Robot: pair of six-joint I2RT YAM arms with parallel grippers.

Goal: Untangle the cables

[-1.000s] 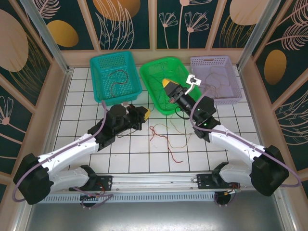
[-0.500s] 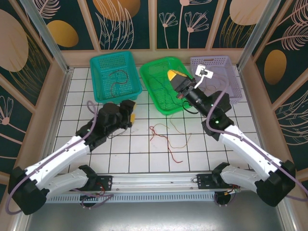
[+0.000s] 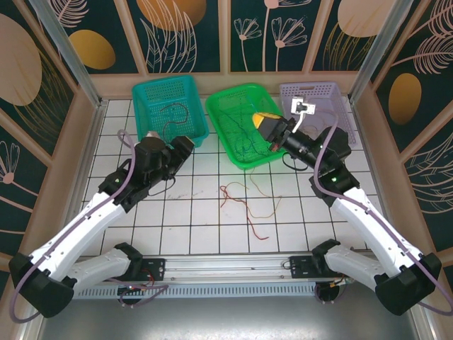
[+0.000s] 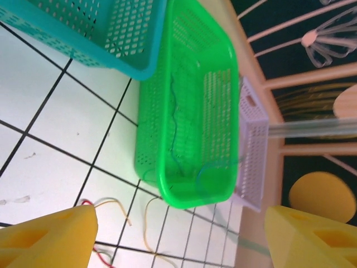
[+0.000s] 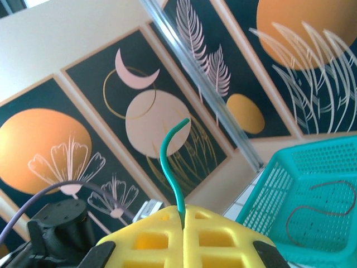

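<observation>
Landmark for all positions: the green basket (image 3: 237, 92).

**Risks noted**
- The right gripper (image 3: 269, 125) hung over the green basket's far right part, and the green cable (image 5: 173, 162) was pinched near one end only. The wire is very thin and a short tail stood up from the pads. I judged it could slide out under any pull.
- More thin strands lay on the green basket's floor. I could not tell whether they belonged to the pinched cable or were separate ones. If separate, a lift could drag them along or catch one in the mesh wall.
- The red and tan cables (image 3: 244, 202) lay crossed on the tiles (image 3: 205, 212) just in front of the green basket. A careless pinch there would likely take both colours together and tighten the tangle.
- The left gripper (image 3: 182, 146) was close to the near corner of the teal basket (image 3: 152, 88), which sits left of the green basket. A swing from there could knock that basket.

**Tools**
- Left gripper: jaws spread wide and empty, with nothing between the yellow fingertips (image 4: 47, 234). It hovered left of the green basket and touched nothing I could see.
- Right gripper: clamped fully down on the green cable, which emerged from the seam between the pads.

**Other cables**
- A dark brown cable (image 3: 175, 117) lay in the teal basket.
- Another thin strand lay in the purple basket (image 3: 311, 88), right of the green basket. I could not make out its colour.
</observation>
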